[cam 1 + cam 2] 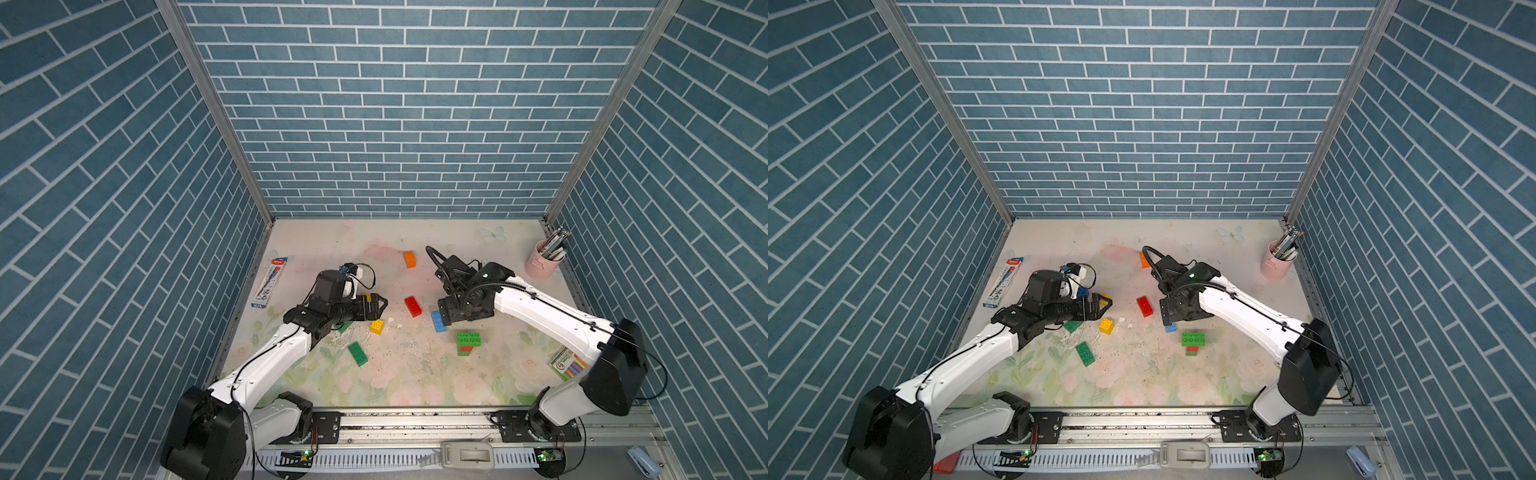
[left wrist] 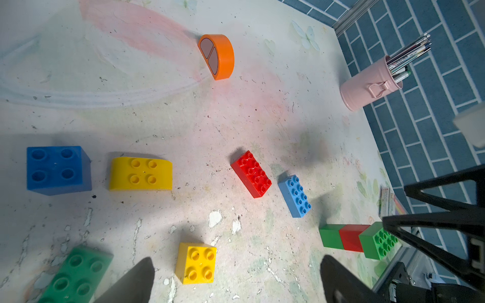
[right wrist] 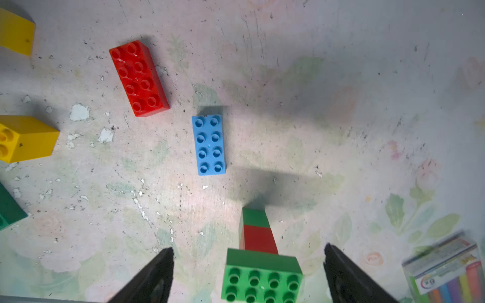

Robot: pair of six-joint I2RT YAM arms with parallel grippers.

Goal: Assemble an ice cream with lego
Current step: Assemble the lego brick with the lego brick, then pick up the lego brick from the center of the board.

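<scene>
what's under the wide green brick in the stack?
Under the wide green brick sits a narrower red brick, then a bottom green brick standing on the table. Their studs are covered, so how firmly they're seated can't be told.

No legible text anywhere (only blurred print on the marker pack (image 3: 443, 270) and pen box (image 1: 270, 282))

A green-red-green stack (image 3: 262, 262) stands upright between the right claw's (image 3: 248, 248) spread fingers, untouched. Just beyond it lie a light-blue oblong (image 3: 208, 144) and a red oblong (image 3: 139, 78), studs up. A yellow square (image 2: 196, 262) sits just below the left claw's (image 2: 237, 259) open fingers. An orange rounded brick (image 2: 217, 56) lies on its side well ahead.
</scene>
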